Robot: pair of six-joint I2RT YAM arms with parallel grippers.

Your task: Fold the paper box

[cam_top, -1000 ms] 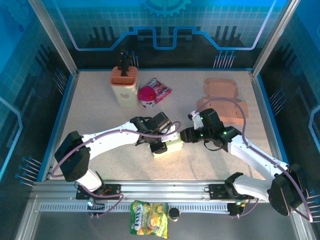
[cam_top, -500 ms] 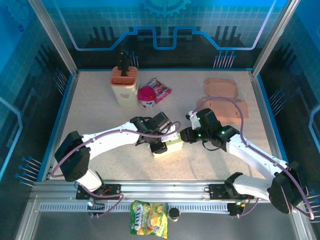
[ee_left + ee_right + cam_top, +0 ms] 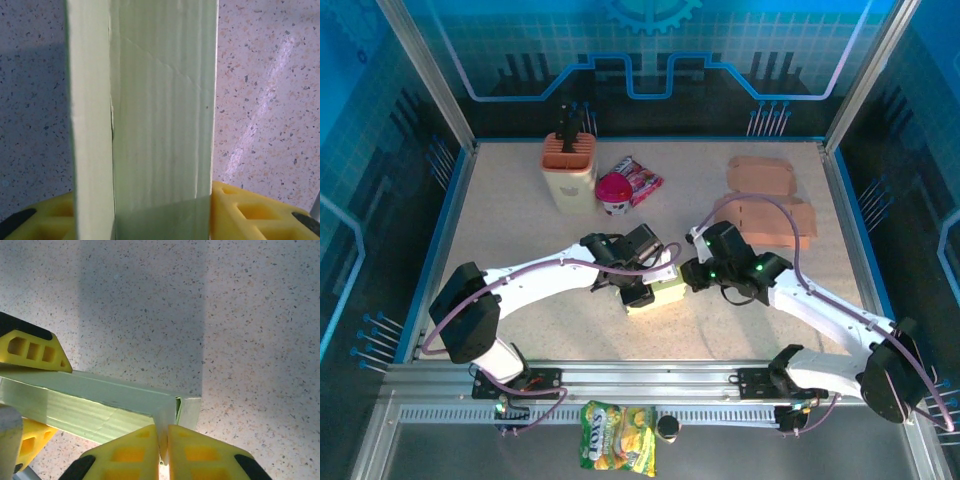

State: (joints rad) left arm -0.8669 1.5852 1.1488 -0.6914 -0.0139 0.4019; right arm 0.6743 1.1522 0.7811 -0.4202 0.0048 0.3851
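Task piece: the paper box (image 3: 665,293), pale green, lies near the middle of the speckled table (image 3: 520,220), between the two arms.
Left arm: the left gripper (image 3: 640,291) clamps the box across its width, with a yellow finger (image 3: 240,210) on each side (clearest from the left wrist).
Right arm: the right gripper (image 3: 163,440) is pinched tight on a thin flap at the box's right corner.
Far left: a beige holder (image 3: 568,172), a red-lidded cup (image 3: 613,192) and a snack packet (image 3: 642,178).
Far right: flat orange cardboard blanks (image 3: 765,195), well apart from the box.

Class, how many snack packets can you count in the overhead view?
2: a red plastic snack packet beside the pink-lidded cup, and a yellow-green snack bag at the near edge.
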